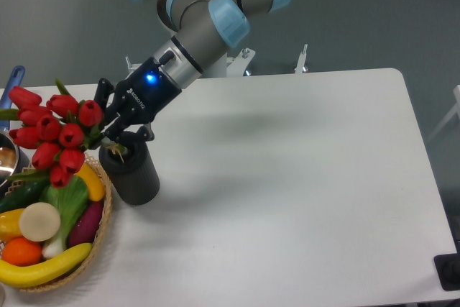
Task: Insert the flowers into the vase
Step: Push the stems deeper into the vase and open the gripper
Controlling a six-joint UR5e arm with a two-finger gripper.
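Observation:
The flowers [54, 131], a bunch of red tulips on green stems, lean out to the left over the basket. Their stem ends reach into the round mouth of the vase [132, 170], a dark ribbed cylinder standing upright near the table's left edge. My gripper [115, 129] is shut on the stems just above the vase mouth, with the arm slanting up to the right behind it. The lowest part of the stems is hidden inside the vase.
A wicker basket [103, 226] of fruit and vegetables sits at the front left, touching close to the vase. A metal pot with a blue handle [13, 83] shows at the left edge. The white table [302, 177] stretches to the right.

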